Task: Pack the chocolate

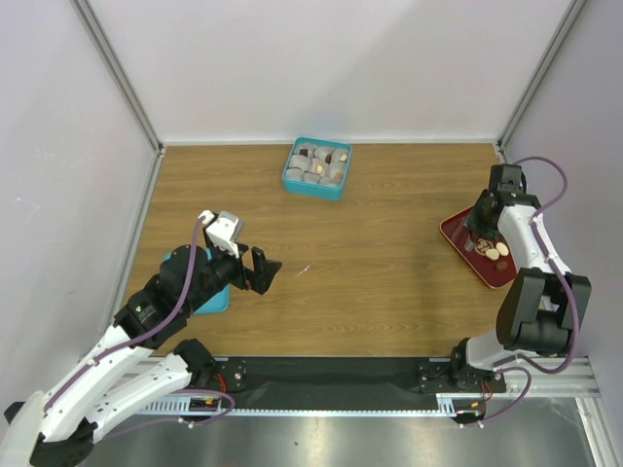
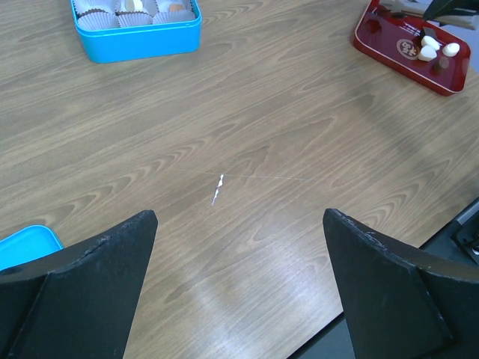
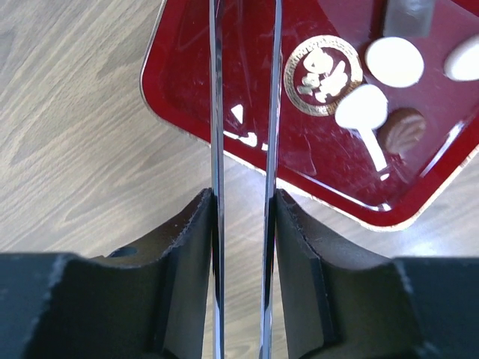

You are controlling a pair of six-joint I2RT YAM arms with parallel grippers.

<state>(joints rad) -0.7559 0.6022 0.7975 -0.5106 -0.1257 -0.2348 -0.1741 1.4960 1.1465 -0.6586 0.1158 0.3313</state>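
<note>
Pale chocolate point(image 3: 394, 61) and a brown piece point(image 3: 404, 129) lie on a glossy red tray point(image 3: 194, 90) at the right of the table. The same chocolate point(image 1: 496, 251) shows small in the top view, and the chocolate point(image 2: 430, 48) again from the left wrist. My right gripper point(image 3: 243, 198) is shut on long metal tweezers point(image 3: 215, 112), whose two blades run out over the tray with their tips out of view. From above, the right gripper point(image 1: 484, 222) hangs over the tray point(image 1: 458, 236). My left gripper point(image 1: 263, 268) stands open and empty over bare wood; the left gripper point(image 2: 239, 215) holds nothing.
A teal box point(image 1: 316, 167) with paper cups, some holding chocolate, sits at the back centre; the box point(image 2: 135, 34) also shows in the left wrist view. A flat teal lid point(image 1: 209, 300) lies under the left arm. Grey walls enclose the table.
</note>
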